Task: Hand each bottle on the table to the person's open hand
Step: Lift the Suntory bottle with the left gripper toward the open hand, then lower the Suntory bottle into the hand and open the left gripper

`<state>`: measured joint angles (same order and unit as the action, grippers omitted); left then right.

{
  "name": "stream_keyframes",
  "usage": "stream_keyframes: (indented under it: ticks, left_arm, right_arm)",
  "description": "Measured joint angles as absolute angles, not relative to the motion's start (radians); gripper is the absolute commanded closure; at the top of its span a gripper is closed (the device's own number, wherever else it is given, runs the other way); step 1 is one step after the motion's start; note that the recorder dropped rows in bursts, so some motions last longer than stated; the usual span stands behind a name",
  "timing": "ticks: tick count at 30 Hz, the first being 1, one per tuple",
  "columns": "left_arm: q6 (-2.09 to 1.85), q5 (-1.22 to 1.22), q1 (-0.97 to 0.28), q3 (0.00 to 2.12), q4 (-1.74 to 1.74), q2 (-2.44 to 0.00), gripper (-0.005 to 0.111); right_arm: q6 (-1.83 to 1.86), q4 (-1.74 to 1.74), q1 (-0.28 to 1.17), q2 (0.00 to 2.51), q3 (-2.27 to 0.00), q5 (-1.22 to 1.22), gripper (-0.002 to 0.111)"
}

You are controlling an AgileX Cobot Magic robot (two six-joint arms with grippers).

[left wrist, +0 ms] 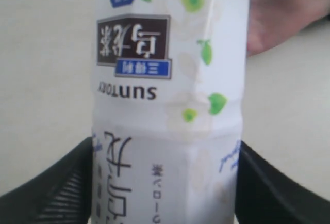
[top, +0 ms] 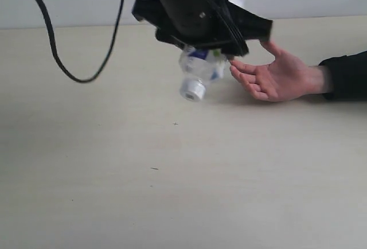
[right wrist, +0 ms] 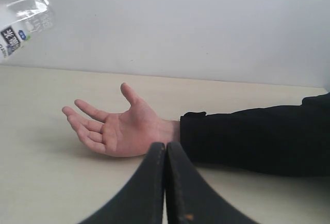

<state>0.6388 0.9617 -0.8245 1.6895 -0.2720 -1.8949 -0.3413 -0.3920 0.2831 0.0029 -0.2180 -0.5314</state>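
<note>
Upper centre, the left end effector (top: 203, 47) is pinching a bottle (top: 198, 72), cap down, beside the open hand (top: 276, 78); the right end effector (right wrist: 165, 182) is sitting pressed together.

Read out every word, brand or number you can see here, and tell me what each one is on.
"SUNTORY": upside down on the white label of the bottle that the left gripper holds.
Dark box and blue strip beside it: East Asian characters, upside down, not surely readable.
Large blue characters nearer the gripper: cut off, unreadable.
Other views: the label print is too small to read.
</note>
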Motion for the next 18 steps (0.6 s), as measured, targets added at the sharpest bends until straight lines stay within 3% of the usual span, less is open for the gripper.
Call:
stream_keyframes:
  ticks: [10,18]
  left_arm:
    - [1.003,0.33,-0.93,1.492,-0.274,-1.928,0.107]
    - [1.119,0.2,-0.886,1.499,-0.296,-2.061,0.107]
  right_arm:
    - [-0.341,-0.392,0.283,0.003,-0.218,-0.533,0.108]
    - [-0.341,-0.392,0.283,0.003,-0.218,-0.533,0.108]
